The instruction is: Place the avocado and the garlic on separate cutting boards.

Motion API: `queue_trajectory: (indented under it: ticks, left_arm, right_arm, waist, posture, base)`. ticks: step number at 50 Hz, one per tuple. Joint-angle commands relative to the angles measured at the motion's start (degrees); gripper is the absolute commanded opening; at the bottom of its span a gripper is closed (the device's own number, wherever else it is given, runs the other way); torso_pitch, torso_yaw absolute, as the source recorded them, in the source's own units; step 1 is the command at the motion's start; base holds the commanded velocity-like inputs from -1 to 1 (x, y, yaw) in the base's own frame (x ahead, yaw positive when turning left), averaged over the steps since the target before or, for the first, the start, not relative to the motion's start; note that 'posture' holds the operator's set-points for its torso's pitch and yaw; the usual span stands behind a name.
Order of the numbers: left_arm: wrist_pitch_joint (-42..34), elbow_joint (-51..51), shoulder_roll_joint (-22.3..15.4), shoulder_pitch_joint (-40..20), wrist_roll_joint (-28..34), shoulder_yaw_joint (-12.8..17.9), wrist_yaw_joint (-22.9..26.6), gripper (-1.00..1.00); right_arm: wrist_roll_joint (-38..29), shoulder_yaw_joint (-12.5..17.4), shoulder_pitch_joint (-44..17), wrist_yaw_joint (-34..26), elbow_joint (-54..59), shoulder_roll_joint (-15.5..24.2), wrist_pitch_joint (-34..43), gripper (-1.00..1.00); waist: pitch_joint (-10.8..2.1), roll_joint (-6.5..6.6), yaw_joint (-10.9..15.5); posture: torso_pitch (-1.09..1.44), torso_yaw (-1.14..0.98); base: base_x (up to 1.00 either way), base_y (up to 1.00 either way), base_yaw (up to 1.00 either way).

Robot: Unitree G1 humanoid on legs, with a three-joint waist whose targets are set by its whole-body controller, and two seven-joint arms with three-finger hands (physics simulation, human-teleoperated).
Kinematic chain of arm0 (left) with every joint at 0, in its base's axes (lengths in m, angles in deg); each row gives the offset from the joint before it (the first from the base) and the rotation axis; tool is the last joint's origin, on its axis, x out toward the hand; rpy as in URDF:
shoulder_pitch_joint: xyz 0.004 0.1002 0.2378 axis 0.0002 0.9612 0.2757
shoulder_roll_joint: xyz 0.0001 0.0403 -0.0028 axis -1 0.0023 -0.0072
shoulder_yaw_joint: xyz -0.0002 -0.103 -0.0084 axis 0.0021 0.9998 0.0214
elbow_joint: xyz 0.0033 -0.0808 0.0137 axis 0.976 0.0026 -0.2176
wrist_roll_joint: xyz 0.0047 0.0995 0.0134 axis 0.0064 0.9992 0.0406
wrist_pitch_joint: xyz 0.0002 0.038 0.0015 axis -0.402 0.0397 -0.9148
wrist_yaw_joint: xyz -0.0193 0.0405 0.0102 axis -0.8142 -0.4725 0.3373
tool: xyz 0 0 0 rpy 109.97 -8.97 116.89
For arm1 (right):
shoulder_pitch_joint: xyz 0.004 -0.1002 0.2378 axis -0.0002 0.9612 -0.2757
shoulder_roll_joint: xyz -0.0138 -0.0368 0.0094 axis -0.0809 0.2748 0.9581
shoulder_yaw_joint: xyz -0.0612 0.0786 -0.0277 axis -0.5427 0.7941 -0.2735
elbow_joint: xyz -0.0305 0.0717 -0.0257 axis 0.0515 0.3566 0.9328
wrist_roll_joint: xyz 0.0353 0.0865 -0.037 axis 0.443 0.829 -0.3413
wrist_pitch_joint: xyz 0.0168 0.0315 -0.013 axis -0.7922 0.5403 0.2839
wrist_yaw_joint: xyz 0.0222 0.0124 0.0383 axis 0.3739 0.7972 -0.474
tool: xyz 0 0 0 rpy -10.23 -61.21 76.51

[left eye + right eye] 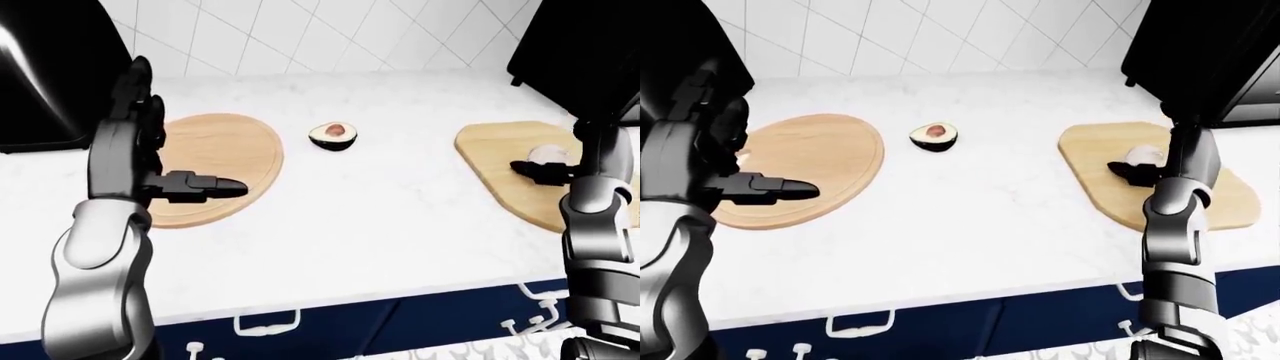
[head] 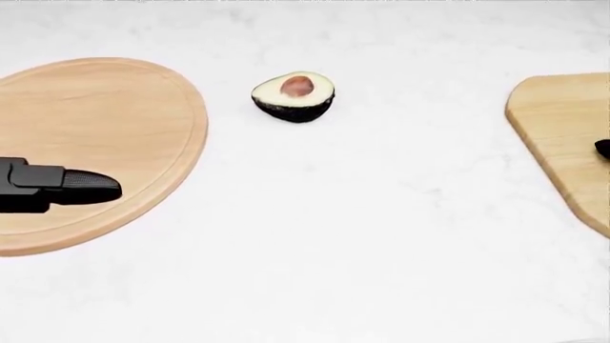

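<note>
A halved avocado (image 2: 294, 95), pit up, lies on the white counter between two wooden boards. The round cutting board (image 2: 105, 121) is at the left. My left hand (image 1: 200, 186) hovers over its lower edge, fingers stretched out, open and empty. The second cutting board (image 1: 1095, 161) is at the right. The pale garlic (image 1: 1143, 155) is over that board, and my right hand (image 1: 1130, 171) has its black fingers closed under and around it. In the head view only one right fingertip (image 2: 603, 148) shows at the right edge, and the garlic is out of frame.
A white tiled wall (image 1: 300, 37) runs along the top. A dark appliance (image 1: 40, 75) stands at the top left and another dark unit (image 1: 590, 45) at the top right. The counter's near edge (image 1: 350, 296) has navy drawers below.
</note>
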Motion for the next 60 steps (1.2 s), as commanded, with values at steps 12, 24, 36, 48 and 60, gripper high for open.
queue_trajectory:
  ticks: [12,24,36,48,60]
  left_arm:
    - [2.07,-1.27,-0.57,-1.07,0.15,0.59,-0.29,1.00]
    - [2.70,-1.35,-0.24,-0.16,0.06,0.91,-0.36,1.00]
    - [1.29,-2.79,-0.74,-0.22,-0.22,1.41,-0.15,1.00]
    - [-3.35,-7.05,-2.42,-0.74,-1.21,3.43,0.62,1.00]
    - [-4.70,-8.00,-3.35,-1.45,-2.47,4.28,0.39,1.00]
  right_arm:
    - [-0.21,1.31,-1.42,-3.73,-12.30,0.97,4.10,1.00]
    - [-2.64,-0.90,-8.64,-11.41,-27.50,-0.01,14.82,1.00]
    - [-2.13,-10.78,-24.53,-16.22,-20.41,-12.38,14.16,1.00]
    - [-2.64,-15.62,-33.96,-17.18,-1.65,-21.79,4.14,1.00]
    - [-3.12,-17.12,-39.17,-16.18,13.21,-26.15,-3.70,1.00]
  waist:
    - [-1.30,-0.33,0.11]
    - [-1.05,-0.07,-0.03]
    - [-1.10,1.23,-0.63]
    - [-1.19,2.39,-0.87]
    - [-1.26,3.09,-0.93]
  posture:
    - [0.00,0.00]
    - [0.00,0.00]
    - [0.00,0.00]
    - [0.00,0.00]
    - [0.00,0.00]
  base:
    - [0.00,0.00,0.00]
    - [0.00,0.00,0.00]
    - [0.00,0.00,0.00]
    - [0.00,0.00,0.00]
    - [0.00,0.00,0.00]
